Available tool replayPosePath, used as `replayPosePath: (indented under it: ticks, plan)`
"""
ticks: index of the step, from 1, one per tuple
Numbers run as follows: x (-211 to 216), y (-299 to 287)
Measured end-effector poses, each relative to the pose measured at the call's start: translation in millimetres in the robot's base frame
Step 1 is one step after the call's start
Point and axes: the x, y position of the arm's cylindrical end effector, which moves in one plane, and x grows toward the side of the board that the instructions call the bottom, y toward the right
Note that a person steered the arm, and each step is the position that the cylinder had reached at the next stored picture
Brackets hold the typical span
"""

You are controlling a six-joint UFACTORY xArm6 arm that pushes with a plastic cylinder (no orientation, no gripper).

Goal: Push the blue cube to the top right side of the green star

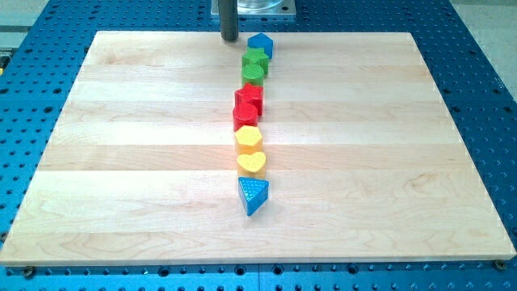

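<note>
Blue cube (260, 44) sits far, touching a green block (255, 60) (star or not, we cannot tell). My tip (230, 37), a bare rod holding nothing, stands just left; a skewed push risks scattering the column.

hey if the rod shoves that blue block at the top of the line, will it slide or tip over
The blue cube looks squat and flat-bottomed, so it will probably slide across the smooth wooden board, not tip. My tip is off to its left; an off-centre push would likely spin it. It seems to touch a green block, which may shift too.
</note>
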Motion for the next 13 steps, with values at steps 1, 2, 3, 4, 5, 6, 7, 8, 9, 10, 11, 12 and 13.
replayPosePath:
  ticks: [1, 2, 3, 4, 5, 6, 7, 8, 9, 10, 11, 12, 13]
  plan:
    - [2.9, -2.2]
    - [12.2, -10.3]
    - [16.2, -9.3]
    - [16.3, -9.3]
    - [16.4, -9.4]
    - [16.5, -2.3]
    - [20.5, 25.2]
    - [22.6, 49.5]
    - [35.8, 49.6]
    - [28.2, 81.1]
    - [59.1, 94.3]
    - [64.6, 170.2]
    - [96.6, 217.3]
